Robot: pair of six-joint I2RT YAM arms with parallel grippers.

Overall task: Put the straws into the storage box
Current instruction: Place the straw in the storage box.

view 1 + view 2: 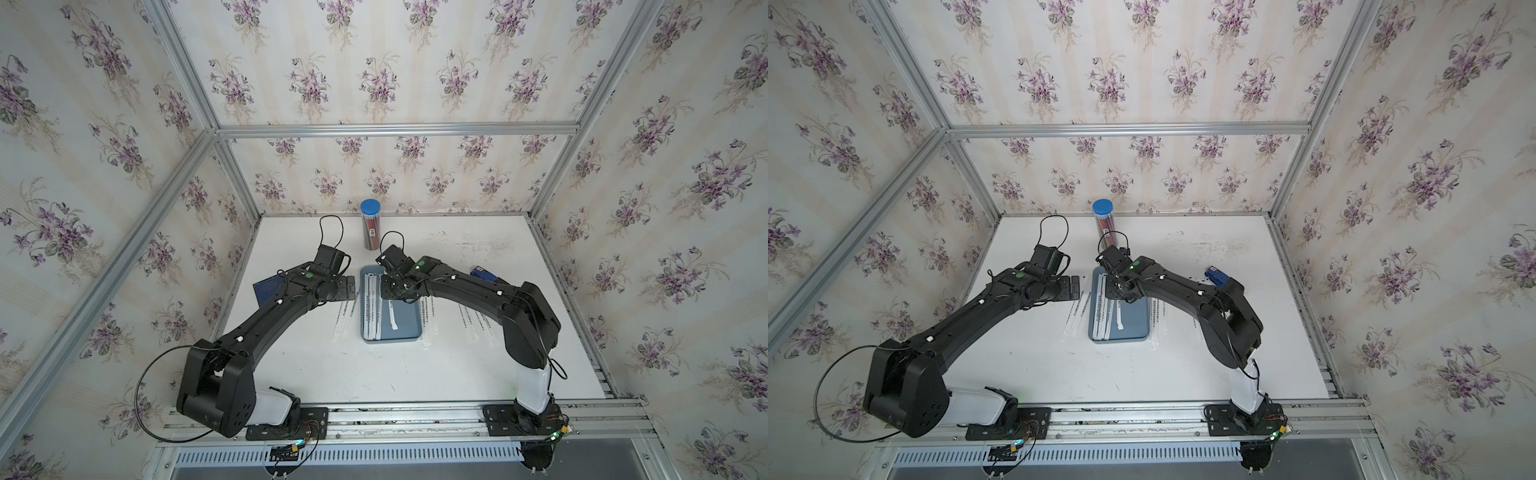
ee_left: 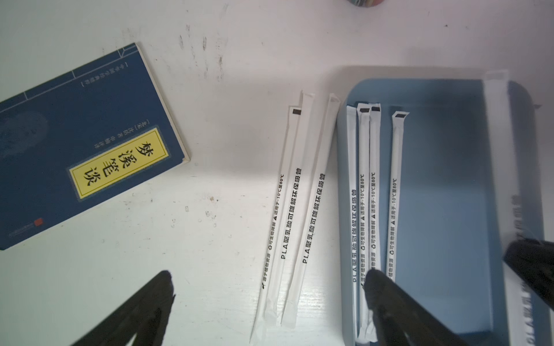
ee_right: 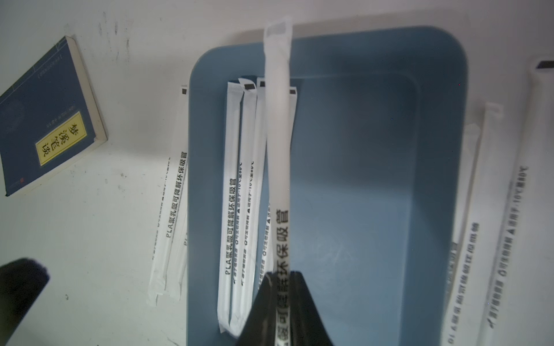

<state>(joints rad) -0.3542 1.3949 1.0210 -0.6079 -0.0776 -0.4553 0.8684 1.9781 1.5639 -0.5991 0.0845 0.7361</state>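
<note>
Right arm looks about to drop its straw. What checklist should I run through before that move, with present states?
1. Right end effector shut on a straw: ok.
2. Held straw over the storage box: ok.
3. Its far tip inside the far rim: cannot tell; it seems to overhang in the right wrist view.
4. Bare box floor beside the four straws already inside: ok.
5. Left end effector open and empty: ok.
6. All straws boxed: not ok; loose straws lie outside it on both sides.
</note>
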